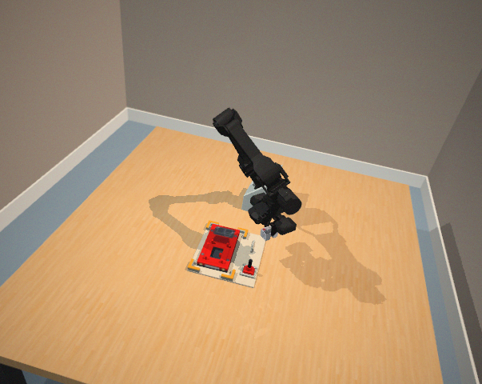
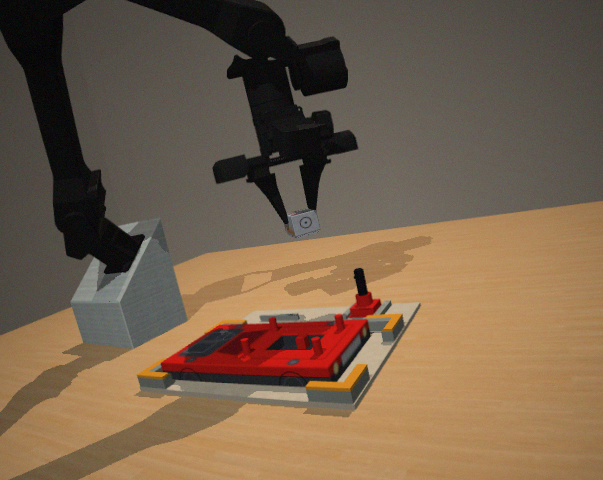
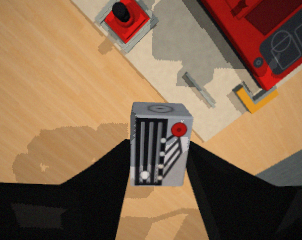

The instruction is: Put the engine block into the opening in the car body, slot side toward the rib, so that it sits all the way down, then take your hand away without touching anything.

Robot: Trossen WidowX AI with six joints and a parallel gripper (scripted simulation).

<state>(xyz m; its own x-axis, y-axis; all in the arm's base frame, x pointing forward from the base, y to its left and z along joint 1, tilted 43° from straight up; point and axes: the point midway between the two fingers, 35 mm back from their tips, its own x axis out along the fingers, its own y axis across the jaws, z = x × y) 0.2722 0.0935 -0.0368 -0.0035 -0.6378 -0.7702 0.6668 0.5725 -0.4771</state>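
The grey engine block (image 1: 266, 233) (image 2: 305, 222) (image 3: 160, 150) is held in the air, slightly tilted in the exterior view. Its striped top with a red cap faces the wrist camera, and a ringed side shows too. My gripper (image 2: 301, 214) is shut on it, one finger on each side. The red car body (image 1: 209, 262) (image 2: 260, 365) (image 3: 226, 25) lies on the board, lower than the block and to one side of it. Its opening (image 1: 217, 252) (image 2: 286, 342) is empty, with a small red rib at one edge in the exterior view. The block's slot cannot be made out.
The pale board (image 1: 260, 246) (image 2: 376, 356) (image 3: 163, 60) has orange-topped corner brackets (image 1: 193, 267) (image 2: 332, 386) (image 3: 256, 104) around the car. A red piece with an upright black handle (image 1: 248, 269) (image 2: 364, 304) (image 3: 127, 22) stands beside the car. A low grey strip (image 3: 199, 90) lies on the board. Pins rise from the car.
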